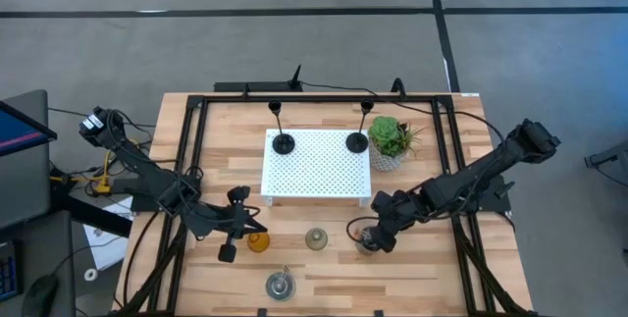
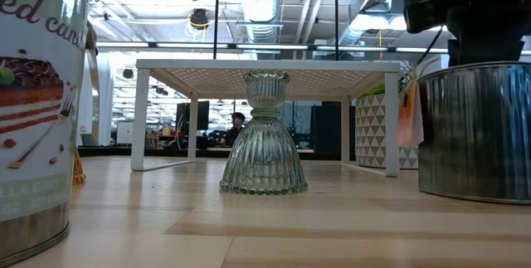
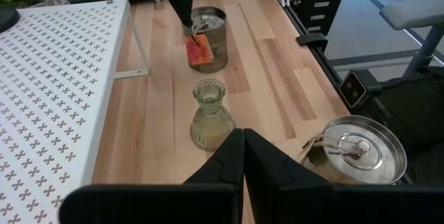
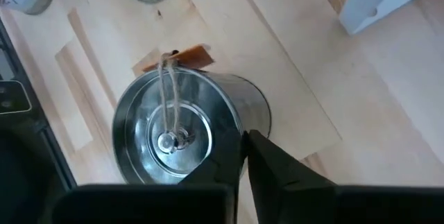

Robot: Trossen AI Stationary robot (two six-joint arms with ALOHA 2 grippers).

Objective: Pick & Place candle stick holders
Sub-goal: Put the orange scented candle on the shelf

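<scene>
Both jaws look pressed together, and the right gripper [image 4: 244, 156] has its jaws pinched on the rim of a shiny silver cup [image 1: 365, 242], while the left gripper [image 3: 243, 156] holds nothing that I can see. Next, from big to small, comes the wooden table [image 1: 422, 278], which carries everything. On it stands the white tray [image 1: 316, 165] with lots of little holes, up on short legs near the back. The left arm [image 1: 162, 184] reaches in from the left side, and its gripper sits at the front left, just beside the amber glass holder [image 1: 258, 242]. The right arm [image 1: 471, 175] reaches in from the right side and ends at the silver cup, in front of the tray's right corner. A green potted plant [image 1: 391, 140] stands at the tray's right side, close to it. Two black holders with thin stems stand on the back part of the tray, one on the left [image 1: 283, 142] and one on the right [image 1: 357, 140]. The grey-green holder [image 1: 316, 237] stands on the table between the amber one and the silver cup held by the right gripper. It has ribs, a wide bottom and a narrow neck. A second silver cup [image 1: 280, 284] sits near the front edge, well apart from the tray. A small orange tag [image 4: 184, 57] hangs on a string from the held cup.
</scene>
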